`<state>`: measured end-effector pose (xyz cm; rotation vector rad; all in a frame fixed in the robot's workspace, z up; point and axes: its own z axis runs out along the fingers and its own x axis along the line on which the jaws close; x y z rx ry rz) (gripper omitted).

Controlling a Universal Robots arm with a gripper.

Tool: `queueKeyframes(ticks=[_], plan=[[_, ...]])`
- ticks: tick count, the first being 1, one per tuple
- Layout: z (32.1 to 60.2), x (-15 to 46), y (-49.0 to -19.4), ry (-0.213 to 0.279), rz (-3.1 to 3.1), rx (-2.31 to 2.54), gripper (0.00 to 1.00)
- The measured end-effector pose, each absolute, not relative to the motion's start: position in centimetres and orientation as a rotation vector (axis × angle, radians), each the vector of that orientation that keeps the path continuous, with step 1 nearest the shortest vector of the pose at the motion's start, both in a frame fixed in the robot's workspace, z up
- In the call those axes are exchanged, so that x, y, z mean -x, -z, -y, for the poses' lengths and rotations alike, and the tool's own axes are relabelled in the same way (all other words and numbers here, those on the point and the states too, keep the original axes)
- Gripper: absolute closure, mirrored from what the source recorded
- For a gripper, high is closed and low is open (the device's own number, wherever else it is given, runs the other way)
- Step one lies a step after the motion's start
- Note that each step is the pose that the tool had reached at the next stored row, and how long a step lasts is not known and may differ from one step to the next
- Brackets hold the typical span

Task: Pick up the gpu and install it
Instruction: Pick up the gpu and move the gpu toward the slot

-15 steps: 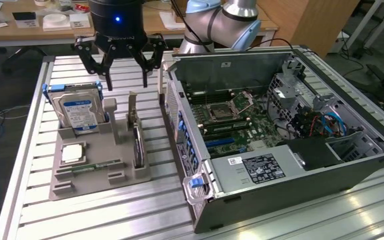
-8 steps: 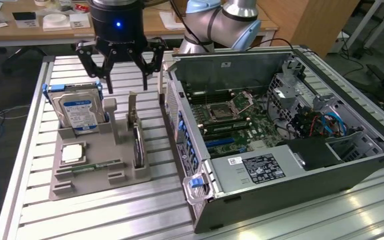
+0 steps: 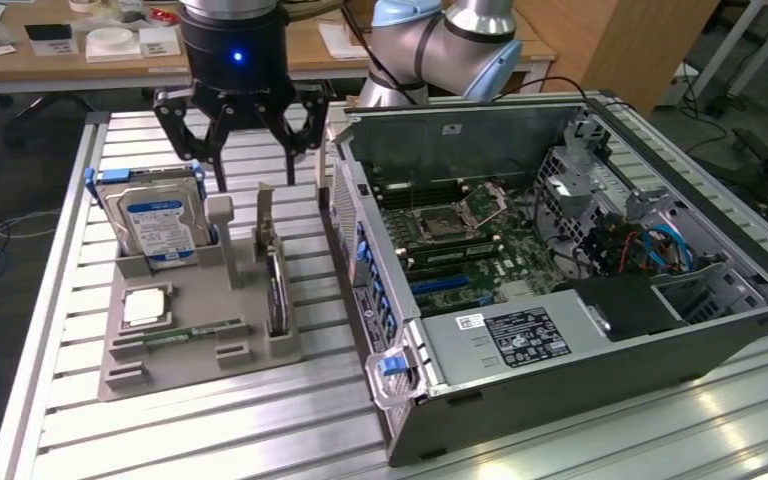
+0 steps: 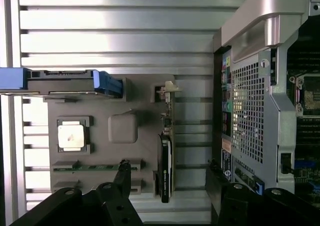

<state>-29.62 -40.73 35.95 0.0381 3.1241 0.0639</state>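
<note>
The gpu [image 3: 275, 285] stands on edge in a slot of the grey holder tray [image 3: 191, 372], a thin dark card with a silver bracket at its far end. My gripper [image 3: 267, 168] hangs open above the tray's far end, higher than the card and touching nothing. In the wrist view the gpu [image 4: 165, 161] lies in line between my two black fingertips [image 4: 122, 172], with the gripper [image 4: 168, 172] spread wide on either side of it. The open computer case [image 3: 558, 270] lies on its side at the exterior view's right, its motherboard [image 3: 471, 240] exposed.
On the tray, a silver hard drive [image 3: 157, 220] with a blue-white label stands upright, beside a square processor [image 3: 144, 305] and a green memory stick [image 3: 184, 335]. The case's perforated rear panel [image 4: 250, 111] sits close beside the tray. Everything rests on a slatted aluminium table [image 3: 224, 440].
</note>
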Motion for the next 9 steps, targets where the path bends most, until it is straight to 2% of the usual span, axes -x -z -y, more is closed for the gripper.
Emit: queueKeyframes(ticks=[9], plan=[[40.99,29.63,-35.18,-0.064,-3.123,-0.037,0.29]])
